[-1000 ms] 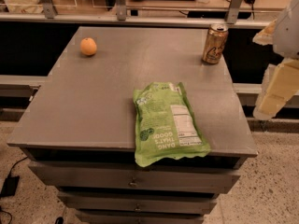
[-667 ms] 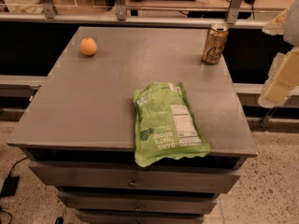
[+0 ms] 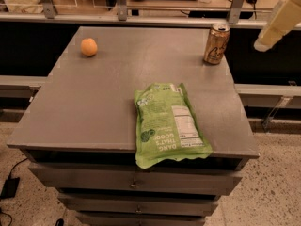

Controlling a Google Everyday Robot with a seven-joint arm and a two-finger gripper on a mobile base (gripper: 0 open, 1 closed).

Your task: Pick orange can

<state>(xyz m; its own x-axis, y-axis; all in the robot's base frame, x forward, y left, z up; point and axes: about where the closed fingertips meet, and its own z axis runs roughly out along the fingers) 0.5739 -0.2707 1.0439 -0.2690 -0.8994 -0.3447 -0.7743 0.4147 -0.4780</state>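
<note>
The orange can (image 3: 216, 44) stood upright at the far right corner of the surface (image 3: 108, 98), close to the back and right edges. It was a slim metal cylinder with a tan-gold body, dark script lettering on its side and a silver rimmed top. Nothing touched it.

The gripper (image 3: 273, 29) hung in the air to the right of the can, beyond the right edge of the surface and somewhat above the can top. It showed as a cream, smooth-faced, elongated part, angled down toward the left. It was apart from the can and held nothing. The gripper was wide open.

The surface was a flat, matte grey slab with a square outline, and it topped a stack of grey drawers (image 3: 136, 185).

A green pouch (image 3: 168, 123) lay flat near the front edge, right of centre. It was a soft, glossy, wrinkled film bag with white print and a white label panel. Its lower end overhung the front edge slightly.

A small round orange fruit (image 3: 89, 46) with a dull skin sat near the far left corner, well apart from the can.

The floor (image 3: 277, 197) was pale speckled stone.
</note>
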